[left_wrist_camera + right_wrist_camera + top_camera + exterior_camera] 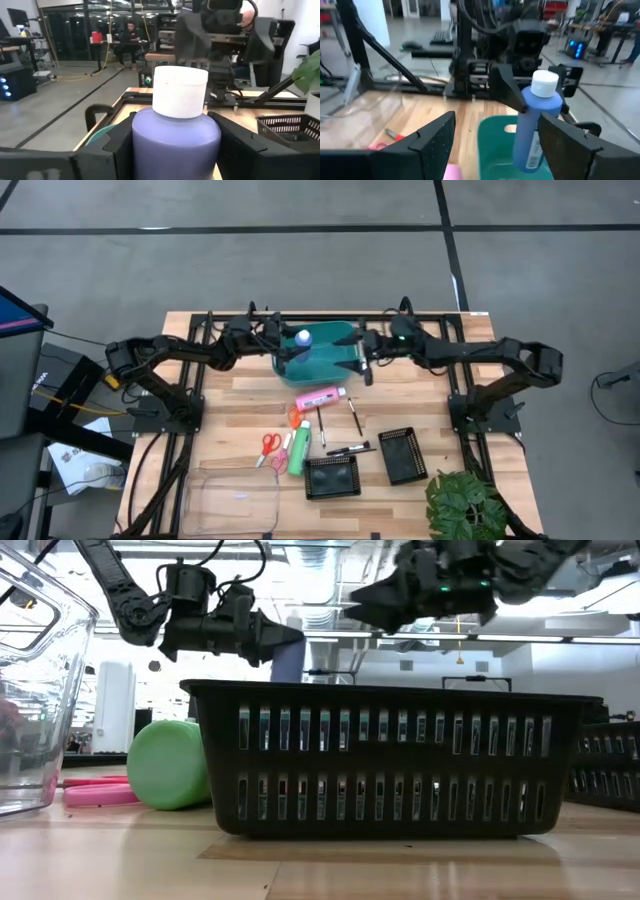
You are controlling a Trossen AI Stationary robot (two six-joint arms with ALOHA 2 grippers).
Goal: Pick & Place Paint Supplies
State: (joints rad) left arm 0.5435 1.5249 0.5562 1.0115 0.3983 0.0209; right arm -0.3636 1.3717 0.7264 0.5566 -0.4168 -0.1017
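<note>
My left gripper (296, 346) is shut on the blue bottle (302, 338) with a white cap, over the teal basket (330, 360) at the table's far middle. My right gripper (497, 122) is open at the basket's right side, facing the bottle (534, 127) and touching nothing. Nearer on the table lie the pink bottle (320, 397), the green bottle (299, 450), red-handled scissors (269, 447), orange-handled scissors (295, 418) and thin dark brushes (354, 417). The low view shows the green bottle (170, 764) on its side. My left gripper pinches the blue bottle's upper body (175, 135), just below the white cap (180, 90), between its two fingers (115, 147). The fingers come level from the table's left side. The bottle stands upright in the hold, its lower end (527, 160) inside the basket's opening; whether its base rests there I cannot tell.
Two black mesh trays (332, 477) (402, 455) sit near the front edge, with a clear plastic tub (232, 500) to their left and a potted plant (465, 505) at the near right corner. Bare wood lies left and right of the supplies. A person sits in the room beyond (131, 31).
</note>
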